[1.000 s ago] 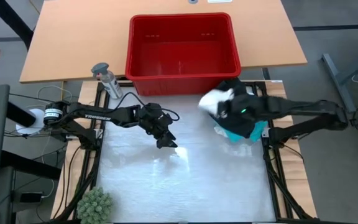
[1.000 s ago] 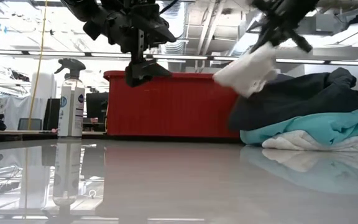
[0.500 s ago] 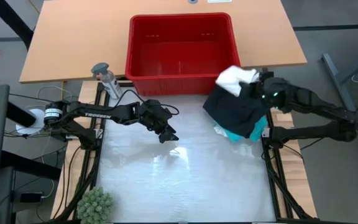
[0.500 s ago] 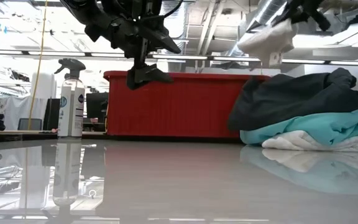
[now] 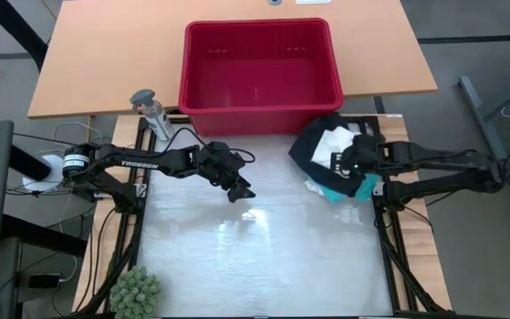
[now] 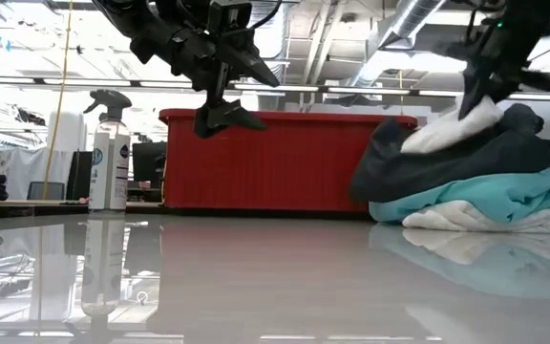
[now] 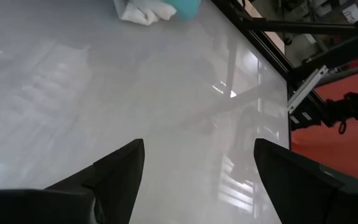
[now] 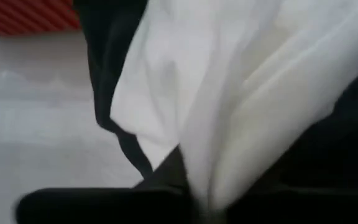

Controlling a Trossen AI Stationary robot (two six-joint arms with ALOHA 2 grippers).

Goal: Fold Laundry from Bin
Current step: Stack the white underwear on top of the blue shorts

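The laundry lies in a pile at the table's right: a black garment [image 5: 312, 155] on top of a turquoise shirt [image 6: 485, 196], with a white garment [image 6: 447, 220] at the bottom. A small white piece [image 5: 335, 142] lies on the black garment, and my right gripper [image 6: 475, 96] is shut on it from above. The red bin [image 5: 259, 25] stands at the far edge, and nothing shows inside it. My left gripper [image 5: 244, 192] hovers open above the table's middle, with nothing between its fingers. My right gripper pinches a gathered fold of the small white piece [image 8: 210, 180] between its two fingers, slanting down from above. The cloth spreads out from the fingers, and its body [image 6: 442, 132] rests on the black garment at the top of the pile.
A spray bottle [image 5: 153, 113] stands at the far left beside the bin. A green plant [image 5: 135, 292] sits at the near left corner. The glossy white mat [image 5: 264, 257] lies bare between the arms and toward the near edge.
My right gripper swung the white piece up and toward the far right, then brought it down onto the pile. The piece hung clear before; now it lies on the black garment.
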